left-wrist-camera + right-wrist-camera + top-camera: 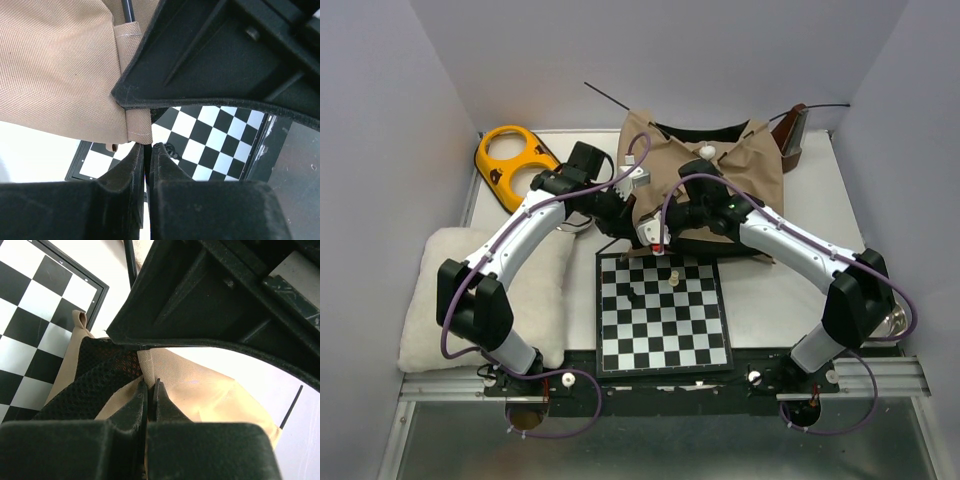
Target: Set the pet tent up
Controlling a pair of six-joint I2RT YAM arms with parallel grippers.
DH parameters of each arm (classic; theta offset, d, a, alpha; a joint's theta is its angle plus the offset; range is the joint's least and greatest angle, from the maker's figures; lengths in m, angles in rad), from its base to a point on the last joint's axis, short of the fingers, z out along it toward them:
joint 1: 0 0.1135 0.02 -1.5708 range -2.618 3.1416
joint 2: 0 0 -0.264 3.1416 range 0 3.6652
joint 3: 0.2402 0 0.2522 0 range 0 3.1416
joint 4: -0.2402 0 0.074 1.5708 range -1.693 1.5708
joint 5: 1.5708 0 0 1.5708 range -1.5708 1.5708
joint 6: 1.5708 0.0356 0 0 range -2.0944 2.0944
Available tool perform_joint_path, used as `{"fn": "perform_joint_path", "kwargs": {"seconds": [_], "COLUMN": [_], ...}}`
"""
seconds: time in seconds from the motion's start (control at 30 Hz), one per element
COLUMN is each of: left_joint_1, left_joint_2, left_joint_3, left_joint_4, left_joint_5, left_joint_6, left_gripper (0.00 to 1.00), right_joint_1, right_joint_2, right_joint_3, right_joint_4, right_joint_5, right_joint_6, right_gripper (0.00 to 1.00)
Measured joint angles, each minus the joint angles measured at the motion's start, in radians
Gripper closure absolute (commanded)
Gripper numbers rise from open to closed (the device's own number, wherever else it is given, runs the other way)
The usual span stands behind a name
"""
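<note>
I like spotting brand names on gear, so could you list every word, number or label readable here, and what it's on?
None can be read in any view.
chessboard: faint pale marks on its black border, too small to read.
pet tent: no label or print shows.
yellow two-holed plastic piece: no writing visible.

Chessboard (pixel 663 335) front and center with 2 pieces on it, fluffy white cushion (pixel 415 300) left, yellow 2-hole thing (pixel 510 165) back left, metal bowl (pixel 895 322) far right.
</note>
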Motion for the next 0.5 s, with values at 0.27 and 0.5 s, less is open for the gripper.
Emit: {"fn": "perform_joint_path", "kwargs": {"seconds": [0.27,0.5], "left_joint_1": [0.015,0.04], "left_joint_2": [-0.025,-0.05], "left_joint_3": [-0.023,-0.043], "left_joint_4": [-0.014,-0.072], "left_joint_5": [0.01,0.02], "left_joint_6": [0.072,0.125], "left_gripper": [0.78,0.67], "right_joint_1": [0.006,0.003], "right_joint_2": [-0.002,-0.005], "right_joint_3": [-0.004,-0.006], "right_joint_4": [-0.005,-0.006], "right_joint_5": [-0.01,-0.019], "right_joint_6": [-0.01,-0.034], "right_gripper": [0.99,0.99]}}
